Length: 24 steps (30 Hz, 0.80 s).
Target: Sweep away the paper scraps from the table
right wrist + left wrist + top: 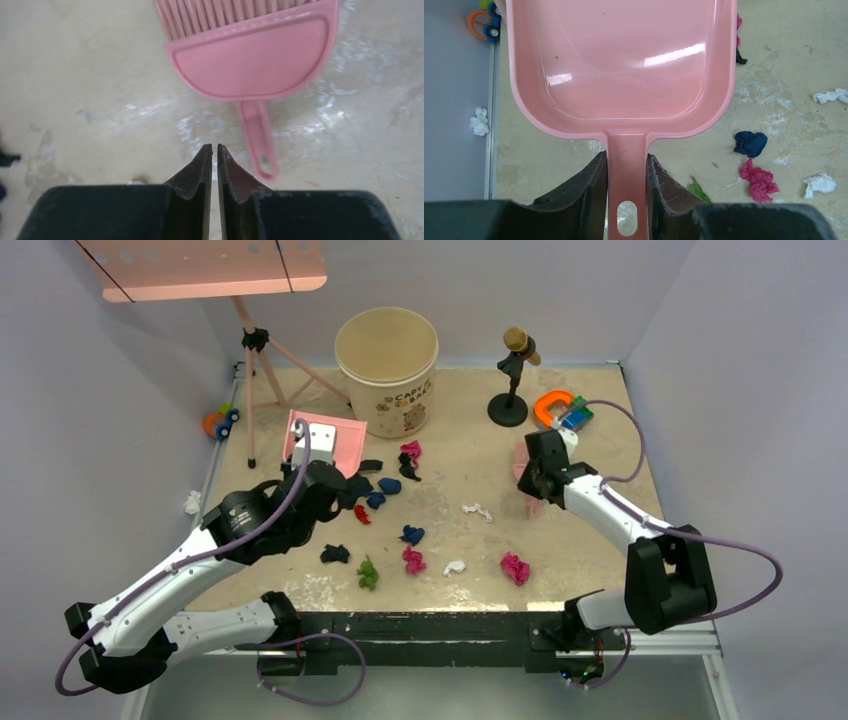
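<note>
My left gripper (pixel 626 160) is shut on the handle of a pink dustpan (pixel 619 65), which is held high at the table's left (pixel 318 440). Several paper scraps lie on the table (pixel 600 540): magenta (pixel 515 567), white (pixel 477 510), green (pixel 368 573), dark blue (pixel 411 535), black (pixel 335 553). In the left wrist view a dark blue scrap (pixel 750 143) and a magenta scrap (pixel 759 180) lie right of the pan. My right gripper (pixel 215 147) is shut and empty. A pink brush (pixel 255 60) lies flat ahead of it, with its handle just right of the fingertips.
A beige bucket (pixel 386 365) stands at the back centre, with a microphone on a stand (pixel 512 380) and an orange-blue toy (pixel 560 410) to its right. A pink tripod stand (pixel 255 370) rises at the back left. A white wad (pixel 192 502) lies off the left edge.
</note>
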Each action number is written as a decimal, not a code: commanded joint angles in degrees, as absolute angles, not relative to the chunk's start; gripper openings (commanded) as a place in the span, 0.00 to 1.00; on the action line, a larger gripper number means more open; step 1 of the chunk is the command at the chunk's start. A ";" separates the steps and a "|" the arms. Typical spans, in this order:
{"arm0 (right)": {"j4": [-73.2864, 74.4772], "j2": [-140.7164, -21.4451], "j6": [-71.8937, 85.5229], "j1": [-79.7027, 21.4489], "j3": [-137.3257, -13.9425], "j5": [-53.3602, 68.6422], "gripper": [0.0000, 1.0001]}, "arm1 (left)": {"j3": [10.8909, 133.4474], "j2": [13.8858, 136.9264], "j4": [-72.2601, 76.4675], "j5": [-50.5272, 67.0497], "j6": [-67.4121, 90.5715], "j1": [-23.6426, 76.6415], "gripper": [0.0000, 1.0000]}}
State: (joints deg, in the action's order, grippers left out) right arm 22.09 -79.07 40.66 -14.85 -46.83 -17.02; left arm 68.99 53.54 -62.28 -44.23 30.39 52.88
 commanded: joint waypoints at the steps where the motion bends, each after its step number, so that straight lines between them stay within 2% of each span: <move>1: 21.17 -77.81 33.38 -20.81 -51.82 -16.04 0.00 | 70.94 54.19 -61.17 -45.54 29.45 52.56 0.00; 6: 20.24 -78.10 31.96 -23.29 -52.34 -14.17 0.00 | 70.00 55.61 -59.94 -44.18 29.68 52.56 0.00; 7: 20.50 -78.10 32.50 -23.29 -52.26 -15.19 0.05 | 69.62 56.16 -59.46 -43.68 29.71 52.56 0.00; 9: 20.85 -77.86 33.13 -23.29 -51.94 -17.11 0.24 | 69.24 57.03 -58.70 -42.48 30.01 52.56 0.00; 12: 20.83 -77.82 33.63 -23.23 -50.98 -19.37 0.70 | 69.25 58.99 -58.32 -41.15 30.72 52.56 0.00; 13: 20.93 -78.05 33.50 -23.21 -50.83 -20.52 0.75 | 69.19 59.38 -58.05 -40.79 30.92 52.54 0.00; 16: 20.79 -79.65 33.08 -22.54 -50.82 -21.68 0.82 | 67.66 60.68 -55.10 -36.92 31.70 52.57 0.00; 21: 19.41 -84.75 33.73 -16.37 -50.46 -13.97 0.81 | 61.80 66.80 -44.70 -18.89 35.52 52.65 0.00; 24: 17.89 -85.77 32.86 -14.95 -49.74 -13.33 0.80 | 59.81 72.58 -37.81 -8.55 37.29 53.07 0.00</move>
State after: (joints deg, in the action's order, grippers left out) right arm 20.49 -84.73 33.41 -17.12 -50.37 -15.77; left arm 62.76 66.26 -49.93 -25.85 33.52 52.84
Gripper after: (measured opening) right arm 0.807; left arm 0.330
